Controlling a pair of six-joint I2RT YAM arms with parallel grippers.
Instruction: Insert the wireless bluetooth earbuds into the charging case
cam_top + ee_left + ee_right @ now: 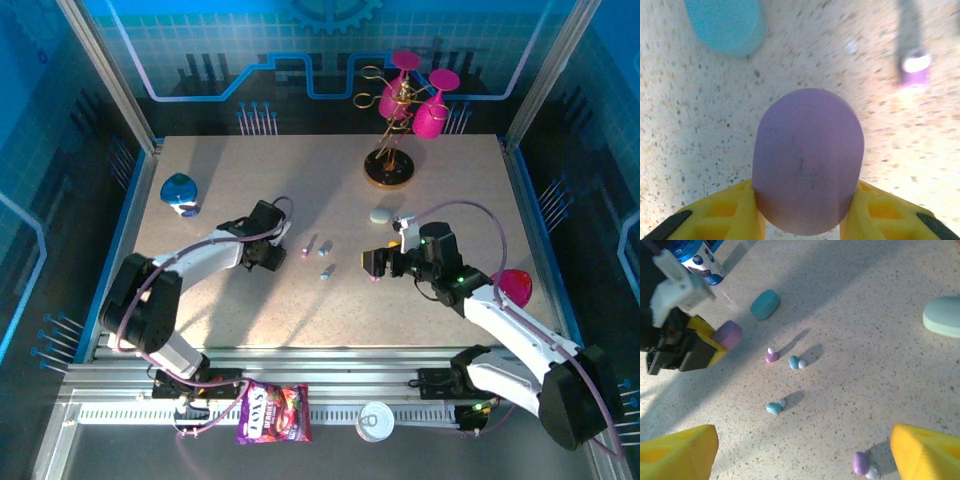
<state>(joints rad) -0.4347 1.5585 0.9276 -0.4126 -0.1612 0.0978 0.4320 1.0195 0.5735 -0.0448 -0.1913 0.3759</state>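
Left gripper (804,205): pinching purple case (807,155) by its sides, yellow fingers (735,212) tight against it, rounded end poking out ahead of the tips. Low over the speckled table (695,130).

Ahead-left of that gripper: teal case (725,22), flat on the table, apart from the held case. Ahead-right: purple earbud (915,67), blurred, lying loose.

Right gripper (804,440): spread wide, nothing between the pads, one yellow finger (677,450) at each lower corner of its wrist view. Above the table, not touching anything.

Just inside its right finger: second purple earbud (860,463), on the table, close to the finger; contact unclear. Further ahead, roughly centred between the fingers: blue earbud (774,407), white tip to its right. Beyond that, side by side with a clear gap between: the purple earbud and second blue earbud (795,362). All four loose on the table, none in a case.

Far ahead-right of the right gripper: mint case (942,315), cut by the frame edge. Ahead-left: the left gripper with its purple case, teal case just past it, blue-capped bottle (702,260) beyond.

Top view: both grippers facing each other across the earbud cluster.
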